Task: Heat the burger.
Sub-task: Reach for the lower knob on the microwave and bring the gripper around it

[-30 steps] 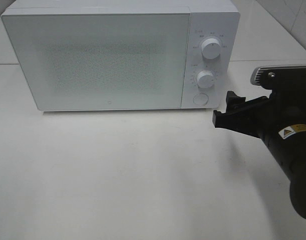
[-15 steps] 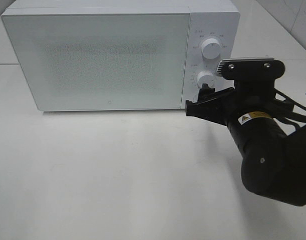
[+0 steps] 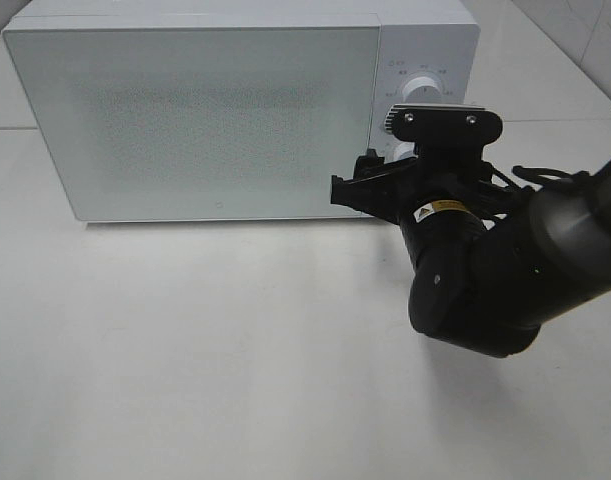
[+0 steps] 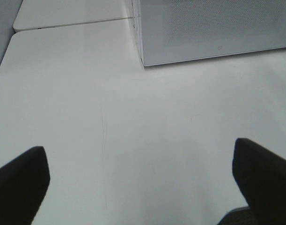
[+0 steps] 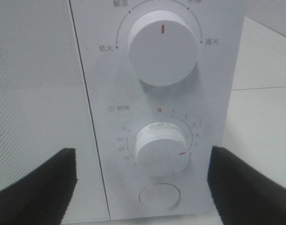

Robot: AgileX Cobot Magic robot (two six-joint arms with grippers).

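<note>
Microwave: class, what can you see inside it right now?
Nothing. The door is shut and its speckled panel hides the interior, so whether the burger is in there cannot be told.

microwave interior: hidden behind the closed speckled door (image 3: pixel 190 115).
lower knob (image 5: pixel 160 147) and round button (image 5: pixel 159 197): covered by the right arm (image 3: pixel 475 270) in the high view; the upper knob (image 3: pixel 422 88) showed only in part there.
panel print: too small to read from the high view.
left end effector (image 4: pixel 142 180): only two dark fingertips showed, cut off at the picture's edge.
right end effector (image 5: pixel 143 185): fingers likewise cut off in the wrist view.
right arm: ran off the high view's side.
</note>
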